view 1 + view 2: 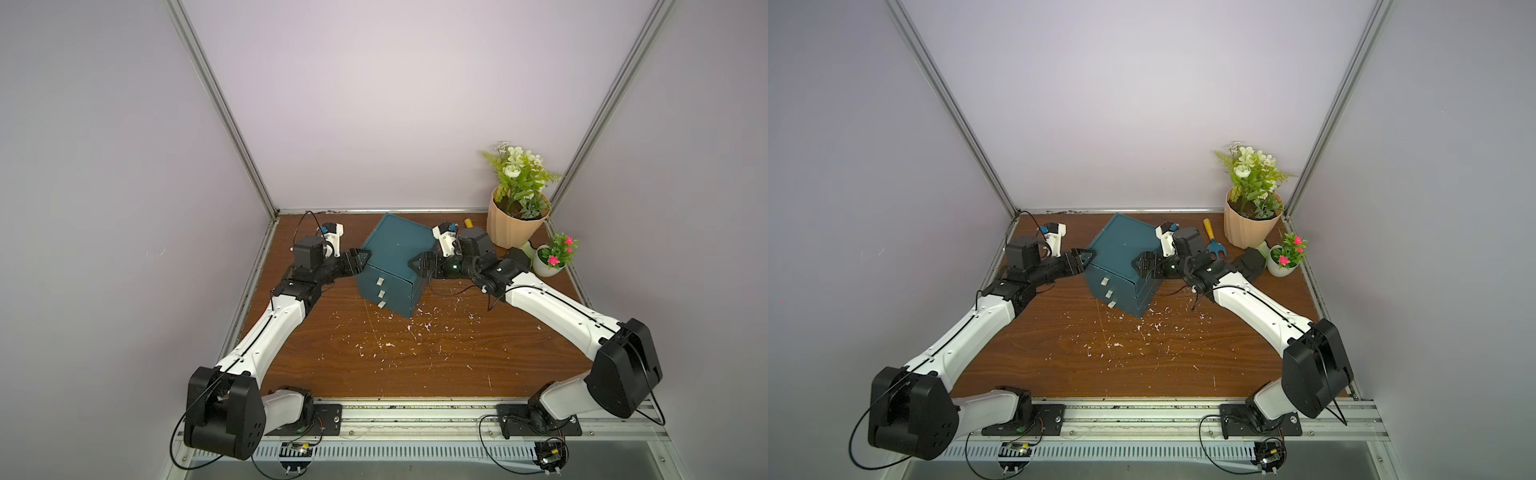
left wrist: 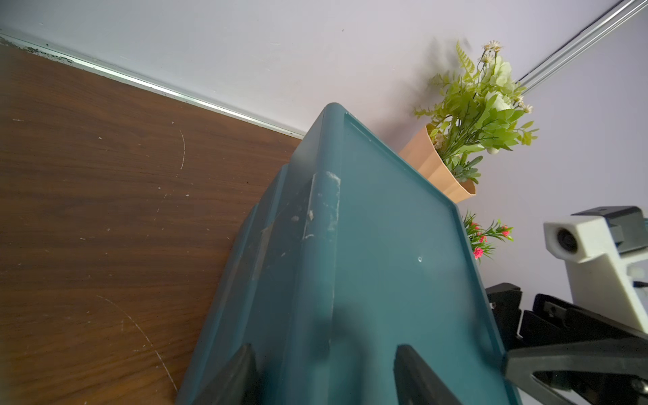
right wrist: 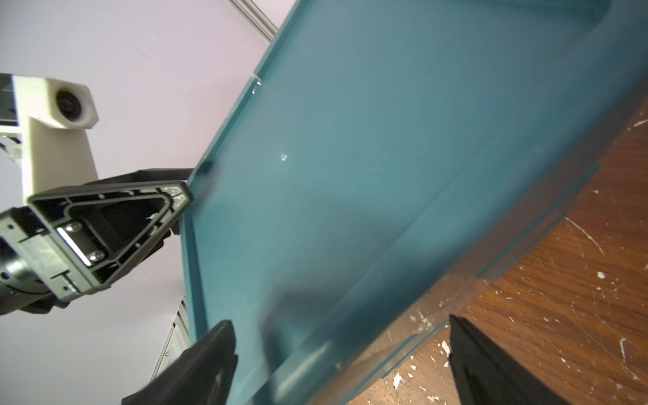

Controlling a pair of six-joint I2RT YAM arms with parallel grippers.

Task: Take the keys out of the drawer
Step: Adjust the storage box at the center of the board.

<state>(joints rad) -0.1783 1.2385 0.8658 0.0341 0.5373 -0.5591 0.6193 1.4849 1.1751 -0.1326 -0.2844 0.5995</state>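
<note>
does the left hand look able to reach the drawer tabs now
Probably yes: the left hand is at the cabinet's top corner, and nothing blocks the tabs on its front.

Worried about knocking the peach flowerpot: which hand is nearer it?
Right. The right hand is at the side of the drawer cabinet facing the flowerpot; the left hand is at its opposite side, farther away.

Shut drawers (image 1: 395, 291) hide their contents (the fork is in view beside the right arm (image 1: 476, 245)).
</note>
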